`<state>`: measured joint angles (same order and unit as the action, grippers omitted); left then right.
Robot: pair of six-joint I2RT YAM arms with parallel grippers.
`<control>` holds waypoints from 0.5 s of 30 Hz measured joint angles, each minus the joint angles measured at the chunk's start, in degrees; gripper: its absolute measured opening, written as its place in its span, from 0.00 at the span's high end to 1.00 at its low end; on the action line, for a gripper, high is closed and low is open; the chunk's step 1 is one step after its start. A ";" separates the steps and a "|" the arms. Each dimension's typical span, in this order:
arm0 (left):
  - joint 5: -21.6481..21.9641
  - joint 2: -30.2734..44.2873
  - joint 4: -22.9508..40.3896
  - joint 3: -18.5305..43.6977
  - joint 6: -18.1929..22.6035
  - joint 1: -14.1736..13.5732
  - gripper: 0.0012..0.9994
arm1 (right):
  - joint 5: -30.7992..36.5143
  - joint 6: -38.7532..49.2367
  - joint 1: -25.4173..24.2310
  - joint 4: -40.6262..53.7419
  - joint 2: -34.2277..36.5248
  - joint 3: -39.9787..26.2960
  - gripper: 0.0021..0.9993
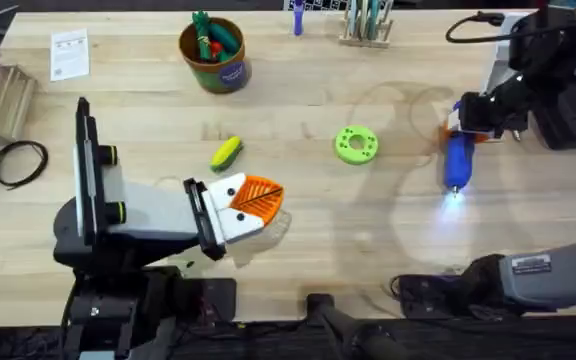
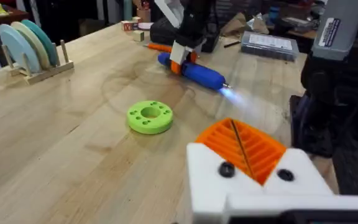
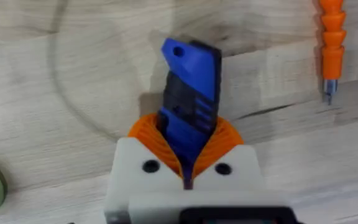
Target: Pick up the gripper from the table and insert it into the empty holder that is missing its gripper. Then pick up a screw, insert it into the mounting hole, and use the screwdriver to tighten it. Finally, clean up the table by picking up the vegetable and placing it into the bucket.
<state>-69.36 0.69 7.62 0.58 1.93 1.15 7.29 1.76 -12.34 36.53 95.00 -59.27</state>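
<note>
Blue plastic is what catches the eye: the screwdriver (image 1: 458,160) lies flat on the wooden table (image 1: 298,240) over at the right side, its thin bit pointing toward the arms' bases and a small light glowing on the wood at its tip. The right gripper (image 3: 188,163) has it by the back half, orange ribbed pads (image 3: 146,134) pressed against both sides of the blue body, closed firmly on it (from the right wrist view the handle stands straight up between the fingers). A thin orange pen-like tool (image 3: 331,43) lies on the wood just beside it, apart from the gripper. Well away on the left side, the left gripper (image 1: 258,200) hovers low over the table with its two orange pads brought together and nothing between them. The vegetable (image 1: 226,152), a little yellow corn cob with a green end, lies on the wood just beyond that gripper, near but not touching it. A green disc (image 1: 356,143) with holes sits in the middle, between the two grippers. At the far side stands the bucket (image 1: 214,50), brown-orange with toy vegetables already poking out of it.
</note>
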 joint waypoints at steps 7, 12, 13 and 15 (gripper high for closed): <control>0.00 0.00 0.00 0.00 0.00 0.00 1.00 | -0.92 0.00 0.55 1.43 -2.72 -0.09 0.98; -0.06 0.00 0.02 0.00 0.00 0.00 1.00 | -1.80 -0.12 3.21 2.67 -11.39 -3.38 0.98; -0.07 0.00 0.02 0.00 0.00 0.00 1.00 | -1.87 -0.44 3.89 2.65 -13.32 -4.51 0.98; -0.07 0.00 0.02 0.00 0.00 0.00 1.00 | -2.20 -1.45 5.45 2.37 -17.40 -7.08 0.98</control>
<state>-69.43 0.69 7.64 0.58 1.93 1.15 5.09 0.31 -6.89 38.90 77.60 -66.35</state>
